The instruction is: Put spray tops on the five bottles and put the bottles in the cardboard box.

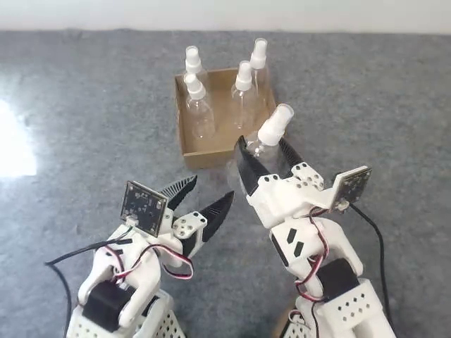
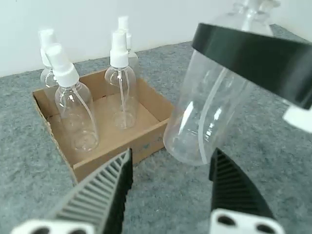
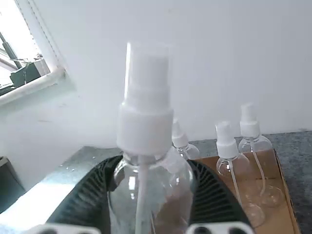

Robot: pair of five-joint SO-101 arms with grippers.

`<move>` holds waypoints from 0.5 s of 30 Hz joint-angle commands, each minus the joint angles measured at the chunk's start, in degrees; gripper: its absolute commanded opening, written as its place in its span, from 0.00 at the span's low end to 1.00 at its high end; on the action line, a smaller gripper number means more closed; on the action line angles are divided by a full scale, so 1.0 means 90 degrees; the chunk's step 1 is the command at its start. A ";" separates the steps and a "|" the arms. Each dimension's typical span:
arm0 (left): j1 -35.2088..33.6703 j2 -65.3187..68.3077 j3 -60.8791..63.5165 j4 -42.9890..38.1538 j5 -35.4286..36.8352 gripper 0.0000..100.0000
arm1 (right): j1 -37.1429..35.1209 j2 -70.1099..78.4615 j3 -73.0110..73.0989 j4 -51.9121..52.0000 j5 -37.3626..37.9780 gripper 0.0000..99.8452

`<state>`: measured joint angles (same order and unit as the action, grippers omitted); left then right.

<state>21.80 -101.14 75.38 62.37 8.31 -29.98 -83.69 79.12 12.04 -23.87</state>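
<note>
left gripper [image 1: 210,189]: jaws spread wide, arm folded low | right gripper [image 1: 262,153]: jaws clamped around a bottle [image 1: 273,127], held off the table, wrist angled forward

Both arms [image 1: 299,243] are white plastic shells around black servo blocks [image 1: 106,303]. The left claw [image 1: 210,189] and right claw [image 1: 262,151] carry black ribbed fingers [image 1: 250,169]. Red-and-white wires [image 1: 180,266] loop by the joints; bases [image 1: 352,306] at the frame's bottom are perforated.

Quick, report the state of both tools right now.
Left tool: open, holding nothing.
Right tool: closed on a spray bottle.
</note>
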 commanded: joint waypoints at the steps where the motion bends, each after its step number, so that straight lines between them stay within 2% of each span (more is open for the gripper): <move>1: 0.0029 -0.0039 -0.0044 -0.0020 -0.0059 0.25 | 0.0005 -0.0171 -0.0508 -0.0161 -0.0342 0.03; 8: 0.0029 -0.0029 0.0239 -0.0420 -0.0078 0.25 | -0.0786 -0.0171 -0.0537 -0.0112 -0.0361 0.03; 15: -0.0020 -0.0029 0.0386 -0.0645 -0.0078 0.25 | -0.0835 -0.0181 -0.0518 -0.0103 -0.0361 0.03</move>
<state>22.07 -100.88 79.43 58.68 7.96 -36.66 -83.69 78.33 12.04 -26.59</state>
